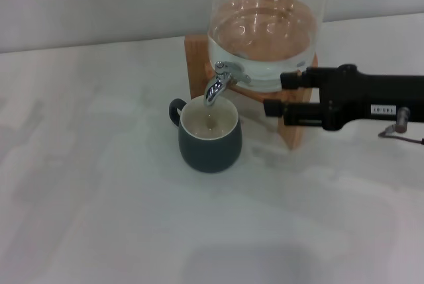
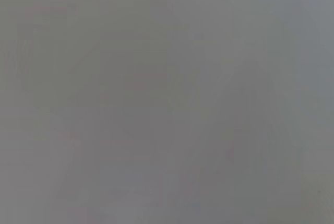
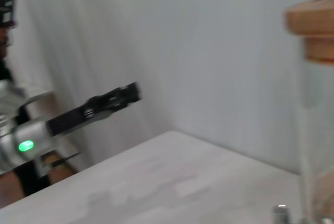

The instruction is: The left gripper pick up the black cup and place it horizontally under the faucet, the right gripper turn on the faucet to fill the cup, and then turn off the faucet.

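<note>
While the glass jar looms on its wooden stand, the right gripper reaches in from the right, jaws parted and empty, just beside the faucet. Below the spout sits the black cup, upright on the table, some water inside. It looks stiff, glazed and probably slippery, heavier as it fills; body or loop handle is the place to hold. Over on the far side, the left gripper hangs well clear, empty, and I cannot tell whether it is open or closed.
</note>
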You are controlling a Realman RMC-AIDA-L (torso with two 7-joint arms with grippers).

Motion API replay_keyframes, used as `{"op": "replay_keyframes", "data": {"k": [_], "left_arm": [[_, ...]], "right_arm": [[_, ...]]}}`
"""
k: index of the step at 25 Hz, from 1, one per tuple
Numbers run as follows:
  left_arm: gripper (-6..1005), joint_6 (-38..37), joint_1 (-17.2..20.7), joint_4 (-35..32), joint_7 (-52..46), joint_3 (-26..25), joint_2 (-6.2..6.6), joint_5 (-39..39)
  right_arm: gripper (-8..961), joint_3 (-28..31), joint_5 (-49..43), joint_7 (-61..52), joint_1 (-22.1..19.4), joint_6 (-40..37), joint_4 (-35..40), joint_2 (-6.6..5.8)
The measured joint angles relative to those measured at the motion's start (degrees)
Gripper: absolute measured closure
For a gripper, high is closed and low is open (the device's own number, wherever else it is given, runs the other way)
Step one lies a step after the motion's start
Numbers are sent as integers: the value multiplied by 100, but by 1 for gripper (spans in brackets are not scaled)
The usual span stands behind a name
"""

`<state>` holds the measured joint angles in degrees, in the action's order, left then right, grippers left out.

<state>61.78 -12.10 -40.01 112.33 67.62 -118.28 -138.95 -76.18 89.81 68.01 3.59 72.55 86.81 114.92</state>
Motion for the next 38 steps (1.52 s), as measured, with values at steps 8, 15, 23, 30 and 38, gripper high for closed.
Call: {"op": "replay_keyframes", "data": {"k": [8, 15, 23, 30, 38], "left_arm": [[118, 1, -6, 16, 0, -18, 12, 1], [118, 1, -10, 38, 0, -21, 46, -2], [118, 10, -12, 38, 0, -20, 50, -8], [119, 38, 14, 37, 0, -20, 46, -34], [119, 48, -1, 37, 0, -20, 42, -27]], "right_arm": [[247, -506, -16, -230, -125, -830, 116, 3], [247, -861, -95, -317, -184, -1260, 241, 2], [246, -1051, -173, -347, -134, -1664, 158, 4], [246, -1207, -250, -382, -13, -1735, 107, 4], [246, -1340, -263, -386, 88, -1773, 35, 8]]}}
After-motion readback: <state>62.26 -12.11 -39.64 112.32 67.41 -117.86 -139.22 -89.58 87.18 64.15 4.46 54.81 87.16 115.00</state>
